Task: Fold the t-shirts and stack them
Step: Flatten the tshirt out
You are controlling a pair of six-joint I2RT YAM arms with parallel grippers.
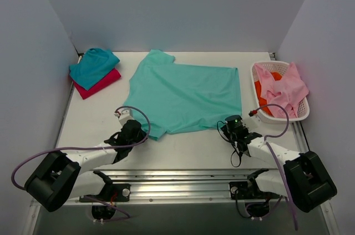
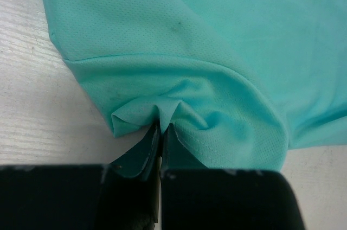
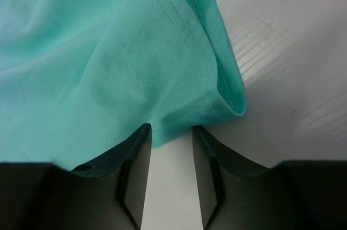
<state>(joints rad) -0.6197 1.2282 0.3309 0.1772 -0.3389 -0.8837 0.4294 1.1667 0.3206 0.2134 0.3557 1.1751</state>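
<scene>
— Left of the white basket (image 1: 303, 112), which step is this?
— Taking hold of the mint-green t-shirt (image 1: 188, 93), spread flat there, for a fold. The left gripper (image 2: 161, 130) is pinched tight on the near corner farthest from the basket. The right gripper (image 3: 172, 132) straddles the near hem closest to it, jaws part-open, gripping nothing.
— Next?
— Probably close the right, then lift both evenly.
— Basket contents?
— Pink cloth (image 1: 284, 86) over something orange (image 1: 260, 87). The teal t-shirt (image 1: 93, 66) and magenta t-shirt (image 1: 104, 83) lie stacked far left of it.
</scene>
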